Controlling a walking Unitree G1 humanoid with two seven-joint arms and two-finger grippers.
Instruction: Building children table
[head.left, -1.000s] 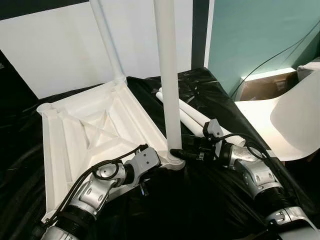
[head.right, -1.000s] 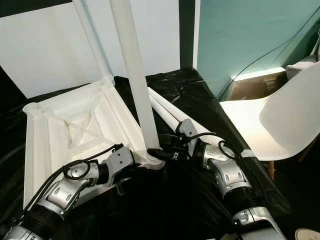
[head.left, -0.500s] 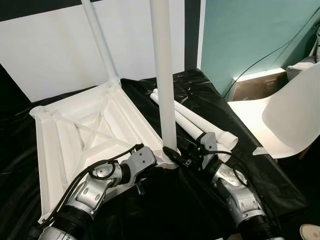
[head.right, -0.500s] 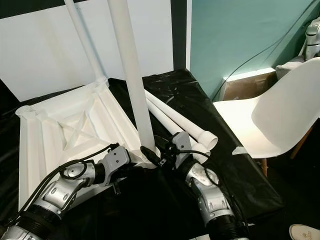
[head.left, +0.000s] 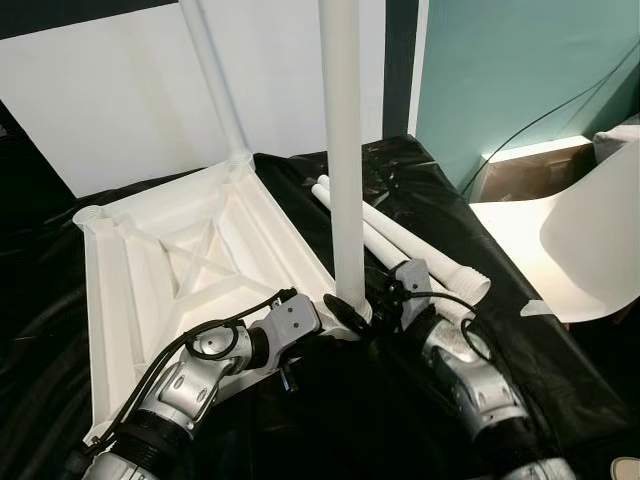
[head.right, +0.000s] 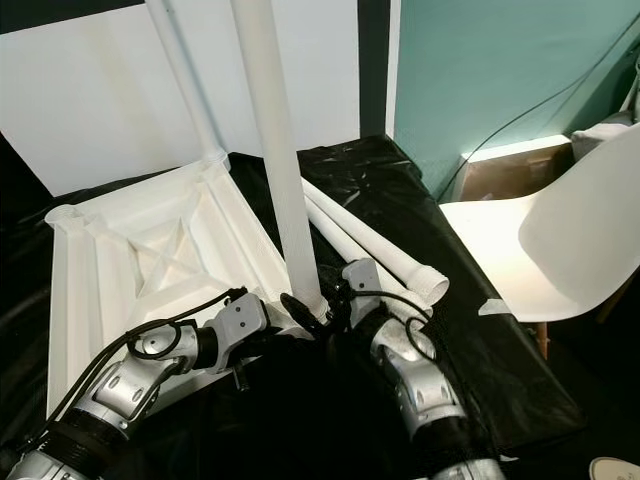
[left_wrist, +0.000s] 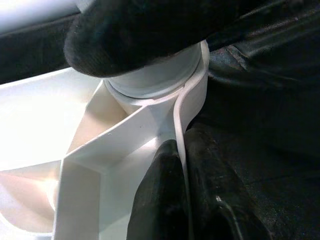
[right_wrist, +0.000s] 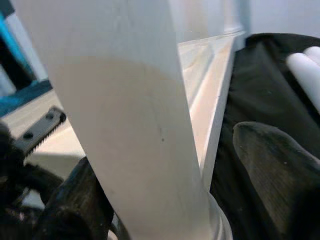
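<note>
Lying upside down on the black-covered desk (head.left: 420, 170): the white tabletop (head.left: 190, 265), ribbed underside facing up. Standing upright in its near corner socket, just ahead of both end effectors: the near leg (head.left: 343, 150). Rising from the far corner, well beyond them: the far leg (head.left: 215, 80).

Pinching the tabletop's thin rim just below the near socket: the left end effector (left_wrist: 182, 195), its two fingers (left_wrist: 157, 200) pressed together on either side of the rim wall, as seen from the left wrist. Reaching in from the left under that corner: the left arm (head.left: 200, 370).

Open around the near leg at its base, right above the socket collar: the right end effector (head.left: 352, 308), fingers (right_wrist: 270, 165) spread around the tube with one on each side, the right-hand one clear of it in the right wrist view. Coming in from the right, wrist close against the leg: the right arm (head.left: 465, 370).

Lying loose on the black cover just beyond the right end effector, side by side and touching: two spare legs (head.left: 410, 240), open threaded ends pointing toward the right arm. Standing off to the right of the desk, well apart from both end effectors: a white chair (head.left: 590, 230).
</note>
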